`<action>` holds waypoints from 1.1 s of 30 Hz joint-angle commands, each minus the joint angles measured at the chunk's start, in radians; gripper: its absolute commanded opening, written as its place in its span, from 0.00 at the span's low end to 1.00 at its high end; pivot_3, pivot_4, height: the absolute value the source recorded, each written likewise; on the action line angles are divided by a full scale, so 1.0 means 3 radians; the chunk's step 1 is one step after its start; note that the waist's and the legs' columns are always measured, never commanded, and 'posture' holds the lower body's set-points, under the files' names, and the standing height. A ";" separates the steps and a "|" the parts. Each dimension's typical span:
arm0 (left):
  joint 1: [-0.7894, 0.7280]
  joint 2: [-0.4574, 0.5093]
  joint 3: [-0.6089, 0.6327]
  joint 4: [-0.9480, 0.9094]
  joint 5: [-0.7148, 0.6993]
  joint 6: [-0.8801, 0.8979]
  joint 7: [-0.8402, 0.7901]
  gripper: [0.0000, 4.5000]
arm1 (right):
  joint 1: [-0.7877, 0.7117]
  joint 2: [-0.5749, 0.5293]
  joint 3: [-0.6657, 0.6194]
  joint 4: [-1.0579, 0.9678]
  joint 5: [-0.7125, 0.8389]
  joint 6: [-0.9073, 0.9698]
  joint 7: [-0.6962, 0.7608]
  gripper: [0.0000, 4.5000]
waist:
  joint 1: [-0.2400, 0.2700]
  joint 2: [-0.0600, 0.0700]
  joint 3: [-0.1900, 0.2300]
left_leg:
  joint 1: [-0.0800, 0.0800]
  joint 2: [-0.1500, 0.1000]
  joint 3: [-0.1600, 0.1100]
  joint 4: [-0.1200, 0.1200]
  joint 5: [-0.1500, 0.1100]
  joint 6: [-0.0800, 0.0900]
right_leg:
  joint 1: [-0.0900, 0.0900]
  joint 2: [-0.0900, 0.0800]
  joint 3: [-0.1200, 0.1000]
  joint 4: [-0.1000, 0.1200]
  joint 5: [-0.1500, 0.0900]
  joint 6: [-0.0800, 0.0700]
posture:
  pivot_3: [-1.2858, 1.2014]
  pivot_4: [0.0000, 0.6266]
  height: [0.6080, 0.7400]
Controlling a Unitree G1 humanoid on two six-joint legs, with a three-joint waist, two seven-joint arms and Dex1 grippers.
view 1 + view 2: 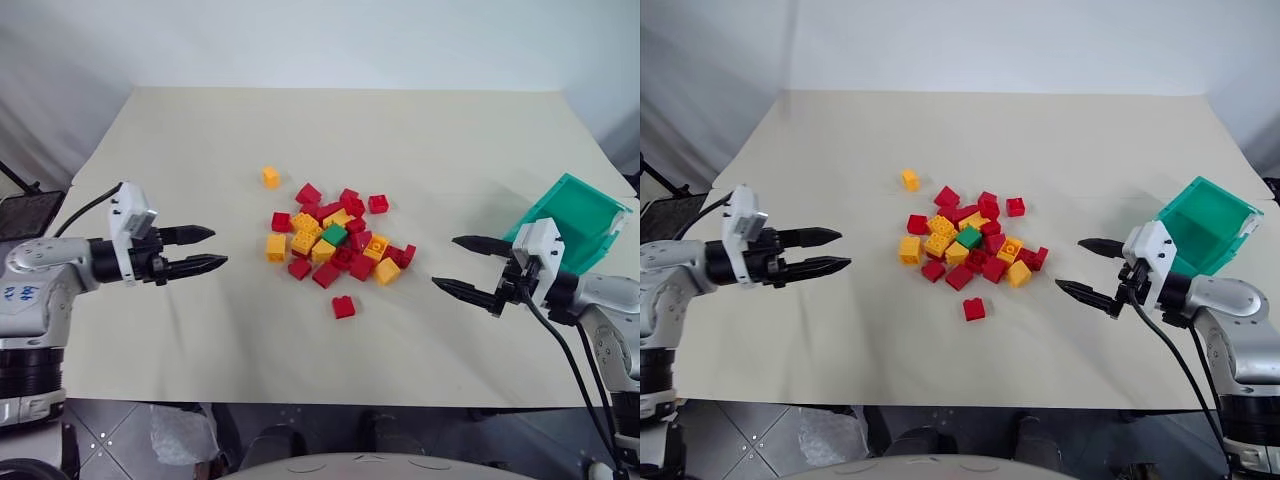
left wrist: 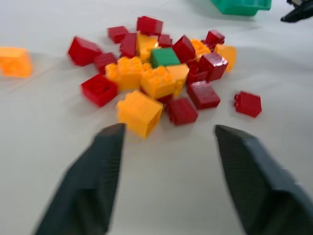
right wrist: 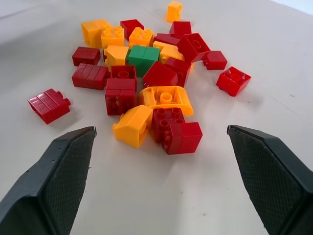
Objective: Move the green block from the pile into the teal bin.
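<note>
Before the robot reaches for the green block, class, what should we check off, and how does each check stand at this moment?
1. Green block located: ok, it sits amid the pile, hemmed in by red and yellow bricks.
2. Block's top free of other bricks: ok in the right wrist view.
3. Room for fingers beside the block: not ok, neighbours crowd its sides.
4. Right claw open and empty: ok.
5. Left claw open and empty: ok, fingers parted in its wrist view.
6. Teal bin ready: ok, it stands behind the right claw at the table's right edge; contents cannot tell.
</note>
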 commanded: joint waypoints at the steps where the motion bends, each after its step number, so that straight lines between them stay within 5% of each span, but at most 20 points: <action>1: 0.0270 0.0206 0.0398 -0.0159 -0.0110 -0.0028 0.0005 0.96 | -0.0059 -0.0049 -0.0064 0.0000 0.0033 -0.0051 0.0046 1.00 | -0.0015 0.0000 0.0000 | 0.0000 0.0000 0.0001 0.0000 0.0000 -0.0001 | 0.0000 0.0000 0.0000 0.0000 0.0000 0.0000 | 0.52 0.24 1.00; 9: 0.0250 0.0222 0.0481 -0.0207 -0.0173 -0.0176 0.0113 1.00 | -0.0095 -0.0056 -0.0066 0.0039 0.0027 -0.0048 0.0074 1.00 | 0.0001 0.0001 0.0001 | 0.0001 0.0000 0.0001 0.0000 -0.0002 -0.0003 | 0.0000 -0.0001 -0.0001 0.0002 -0.0001 -0.0002 | 0.52 0.24 1.00; 16: -0.0639 -0.0539 -0.0631 -0.0070 0.0183 -0.0285 0.0378 1.00 | -0.0148 0.0043 0.0012 -0.0029 0.0000 -0.0036 -0.0025 1.00 | 0.0013 0.0000 0.0001 | 0.0001 -0.0006 0.0005 0.0002 0.0000 0.0000 | 0.0002 -0.0002 -0.0001 0.0005 0.0001 0.0002 | 0.52 0.24 1.00; 23: -0.1572 -0.1239 -0.1371 0.0710 0.0676 -0.0221 0.0672 1.00 | -0.0028 0.0144 0.0004 -0.0228 0.0021 -0.0036 -0.0199 1.00 | 0.0003 -0.0002 0.0002 | 0.0000 0.0000 0.0025 -0.0001 0.0000 -0.0001 | -0.0001 0.0013 0.0001 -0.0001 0.0001 0.0002 | 0.52 0.24 1.00; 33: -0.2603 -0.1658 -0.2229 0.1930 0.1507 0.0129 0.0602 1.00 | 0.0225 0.0263 -0.0048 -0.0481 0.0029 -0.0041 -0.0443 1.00 | 0.0001 -0.0005 0.0004 | -0.0002 0.0002 0.0042 0.0002 0.0000 0.0001 | 0.0000 0.0015 0.0004 -0.0005 0.0002 0.0004 | 0.52 0.24 1.00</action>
